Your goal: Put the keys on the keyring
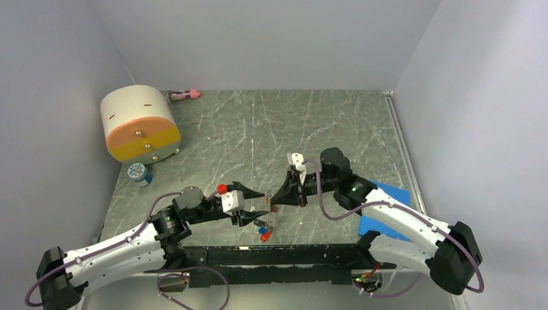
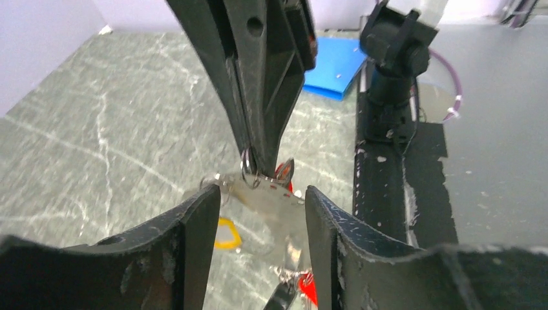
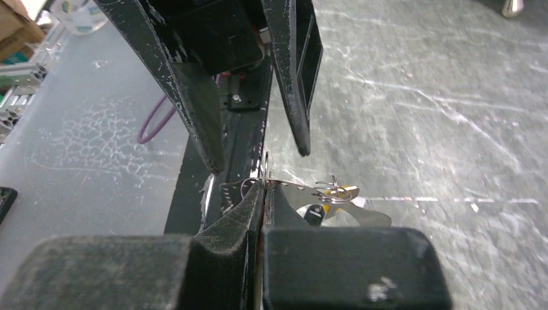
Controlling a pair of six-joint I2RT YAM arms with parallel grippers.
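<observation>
Keyring, a flat pale silver plate on a thin wire ring point(image 2: 268, 200), sits between the two sets of fingertips, raised over the grey marbled tabletop point(image 1: 323, 129). Right gripper point(image 3: 263, 194): black fingers pressed together, pinching the thin ring at the plate's edge. Left gripper point(image 2: 260, 194): fingers apart, one on each side of the plate, no clamp; contact cannot be told. Keys with differently coloured plastic heads point(image 2: 309, 289) dangle below the left fingers.
</observation>
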